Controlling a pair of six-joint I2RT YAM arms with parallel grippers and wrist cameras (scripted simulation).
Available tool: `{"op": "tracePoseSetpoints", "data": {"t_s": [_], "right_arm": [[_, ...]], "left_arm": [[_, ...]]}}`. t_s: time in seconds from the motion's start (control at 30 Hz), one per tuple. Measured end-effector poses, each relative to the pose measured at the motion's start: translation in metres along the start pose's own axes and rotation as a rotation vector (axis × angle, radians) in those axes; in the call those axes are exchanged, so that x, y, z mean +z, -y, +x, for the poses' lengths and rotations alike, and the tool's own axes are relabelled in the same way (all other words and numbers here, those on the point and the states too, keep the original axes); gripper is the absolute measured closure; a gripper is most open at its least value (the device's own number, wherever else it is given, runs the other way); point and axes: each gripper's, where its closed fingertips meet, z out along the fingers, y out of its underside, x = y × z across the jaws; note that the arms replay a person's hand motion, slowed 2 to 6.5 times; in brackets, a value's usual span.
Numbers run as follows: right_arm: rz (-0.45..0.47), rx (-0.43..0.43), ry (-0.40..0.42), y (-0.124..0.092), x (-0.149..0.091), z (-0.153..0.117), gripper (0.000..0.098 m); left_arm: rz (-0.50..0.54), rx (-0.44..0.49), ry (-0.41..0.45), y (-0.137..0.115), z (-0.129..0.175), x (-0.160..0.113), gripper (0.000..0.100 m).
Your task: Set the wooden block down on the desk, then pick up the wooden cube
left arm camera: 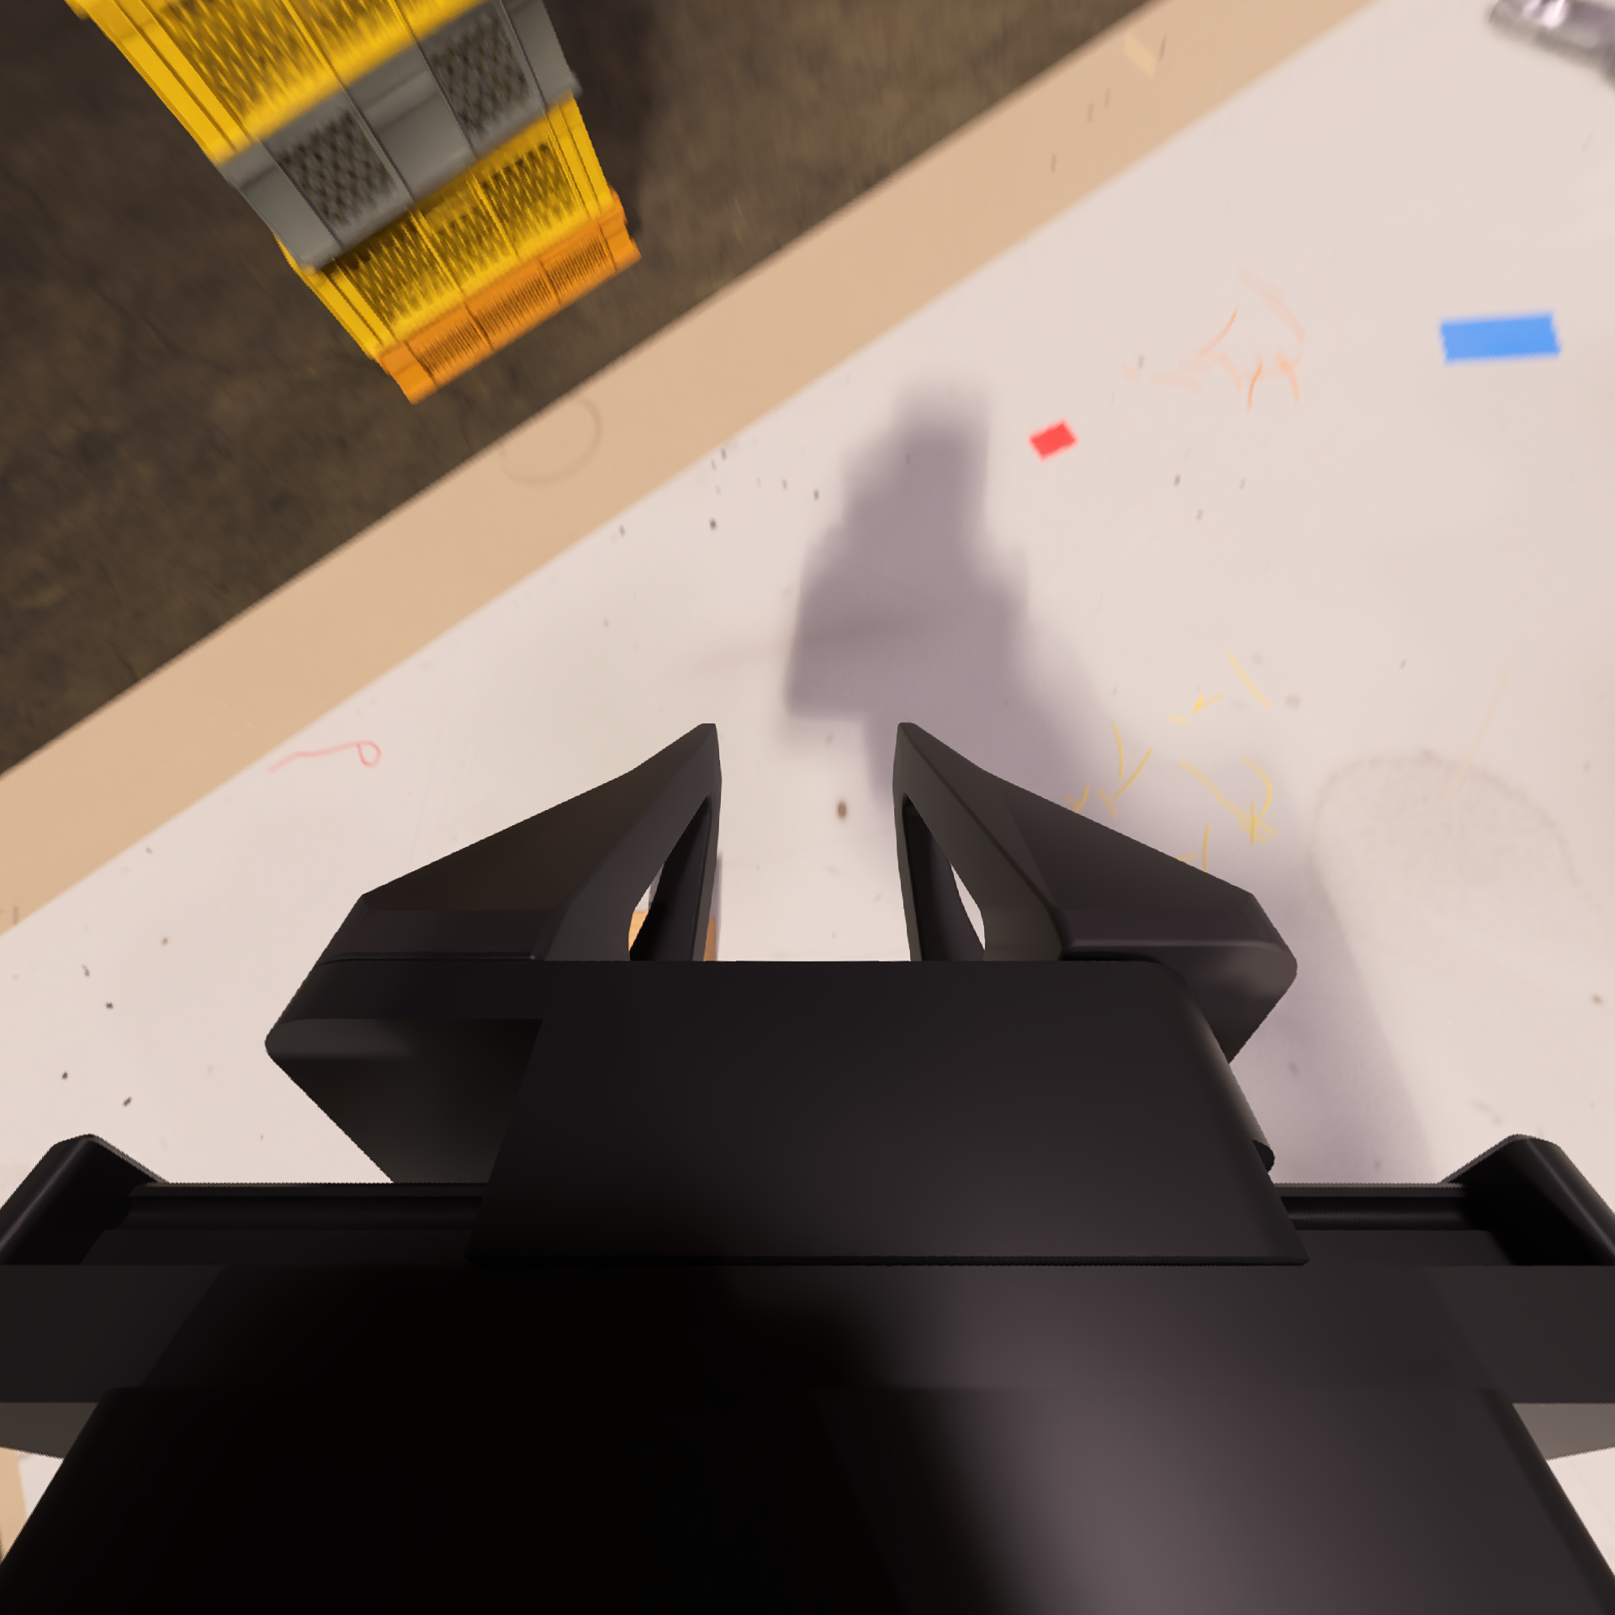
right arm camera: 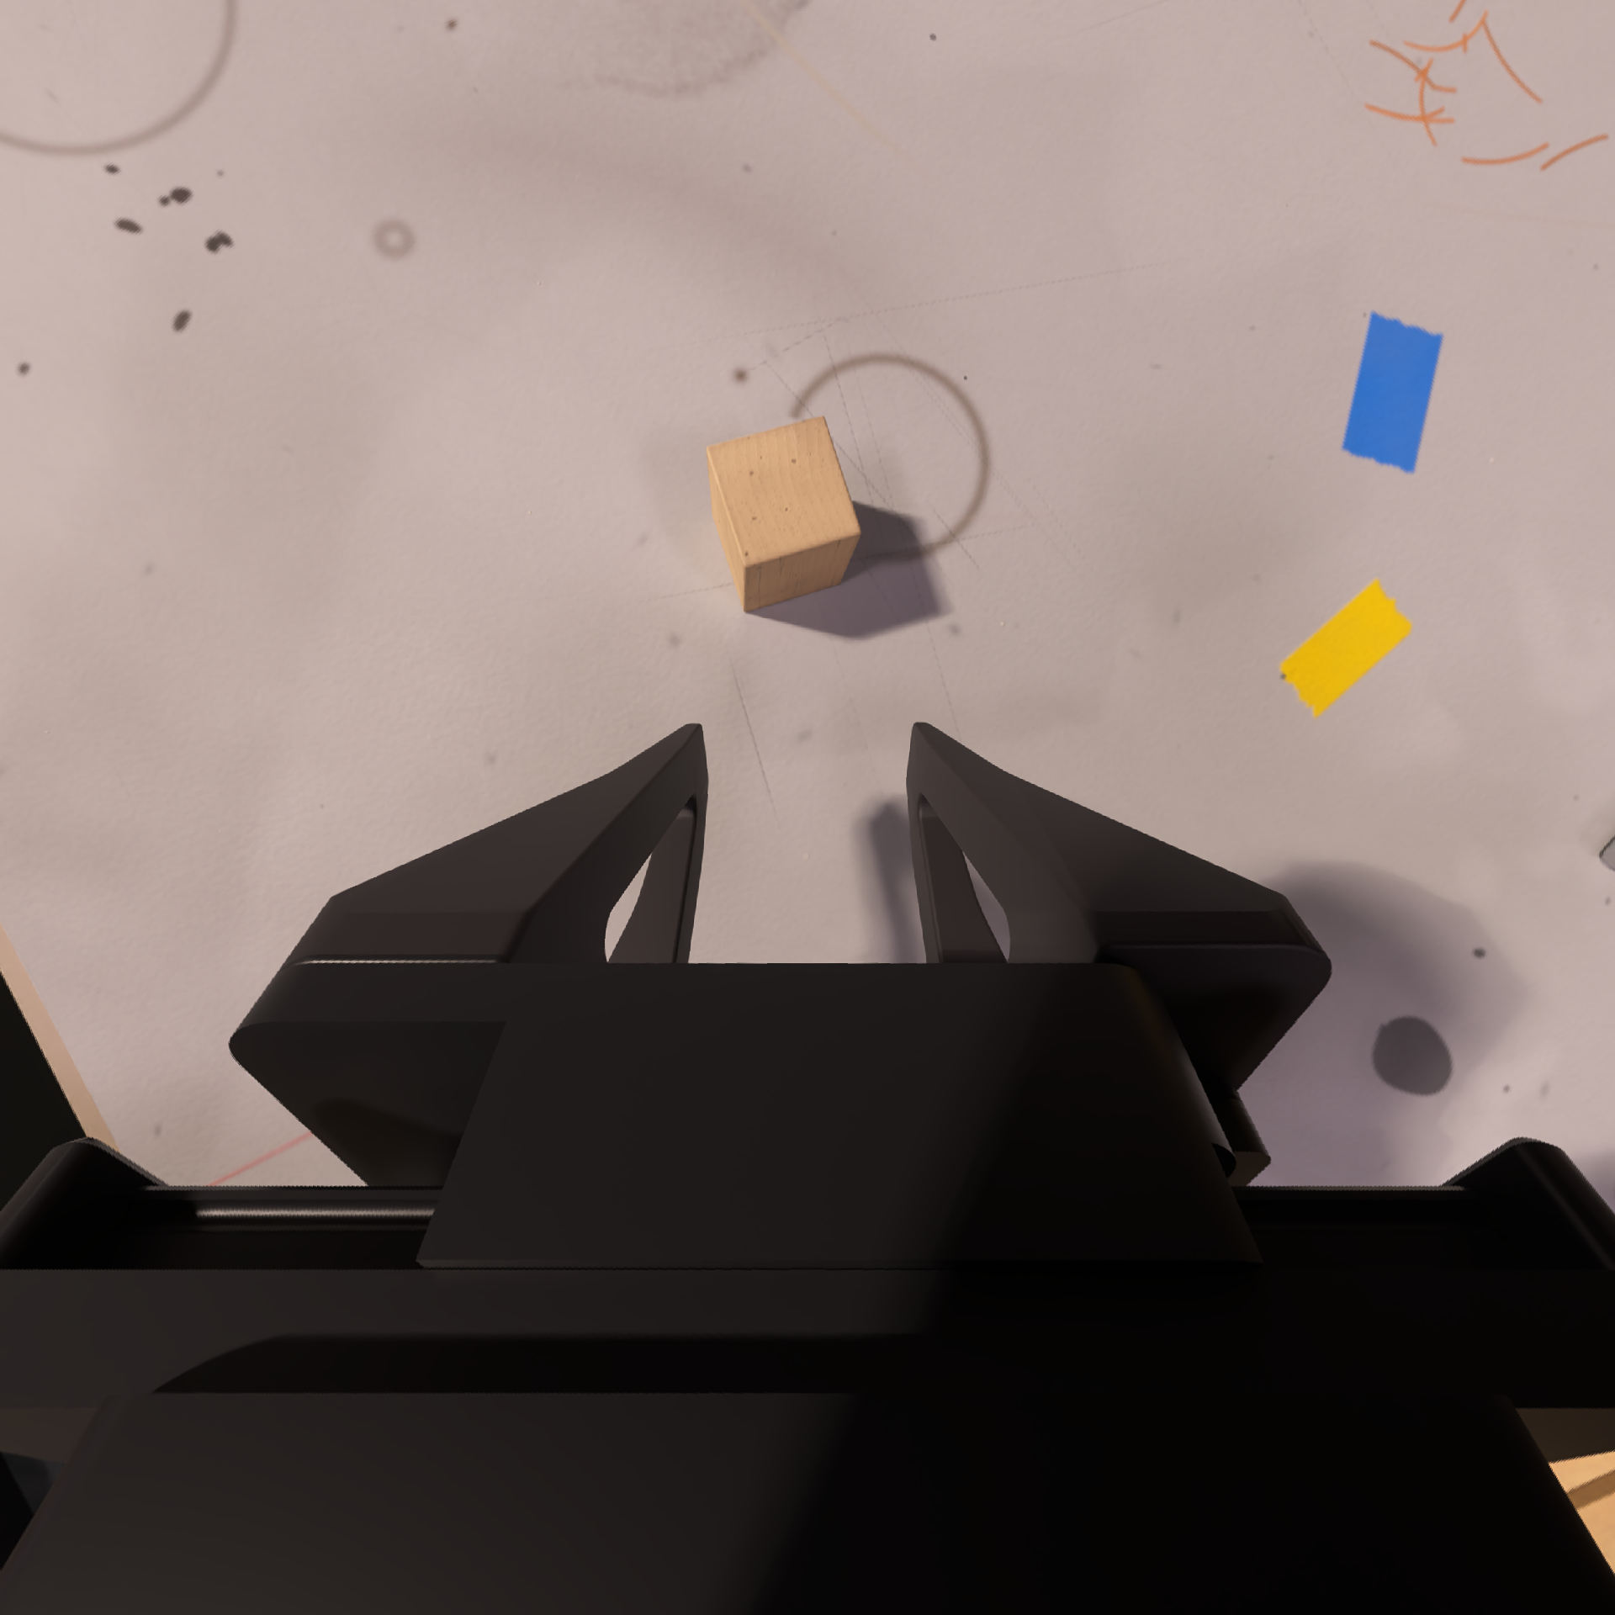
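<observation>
While the counter [right arm camera: 350, 612] carries the wooden cube [right arm camera: 780, 511] resting flat and free, both pincers stand empty. The left pincer [left arm camera: 806, 743] hangs with fingers parted over bare counter near its edge, apparently on the move; a small tan sliver behind its left finger cannot be identified. The right pincer [right arm camera: 806, 743], fingers spread and gripping nothing, points toward the cube, which lies ahead, well short of its fingertips, likely staged for the pickup. Blue tape [right arm camera: 1391, 391] and yellow tape [right arm camera: 1346, 648] lie right.
</observation>
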Motion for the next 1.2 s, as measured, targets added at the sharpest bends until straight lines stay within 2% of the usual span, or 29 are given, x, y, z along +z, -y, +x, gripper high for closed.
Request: {"op": "tracePoseSetpoints", "data": {"t_s": [0.2,0.3,0.6,0.83,0.97,1.13,1.2], "right_arm": [[0.044,0.035,-0.005,-0.009,-0.002,-0.004,0.0596],[0.067,0.049,-0.006,-0.011,-0.002,-0.005,0.0603],[0.105,0.068,-0.004,-0.013,0.0,-0.007,0.0617],[0.128,0.079,0.008,-0.013,0.002,-0.009,0.0631],[0.14,0.078,0.009,-0.012,0.002,-0.008,0.064],[0.162,0.079,-0.006,-0.011,0.002,-0.007,0.0665],[0.174,0.079,-0.017,-0.01,0.0,-0.006,0.067]], "left_arm": [[-0.259,-0.035,-0.116,-0.032,-0.003,0.025,0.063],[-0.377,-0.047,-0.142,-0.049,-0.005,0.037,0.062],[-0.716,0.025,0.0,-0.093,-0.047,0.047,0.062],[-0.888,-0.066,-0.02,-0.117,-0.056,0.048,0.059],[-0.97,-0.075,-0.01,-0.133,-0.057,0.05,0.059],[-1.006,-0.051,0.01,-0.14,-0.058,0.054,0.061],[-0.994,-0.027,0.012,-0.137,-0.058,0.055,0.066]]}}
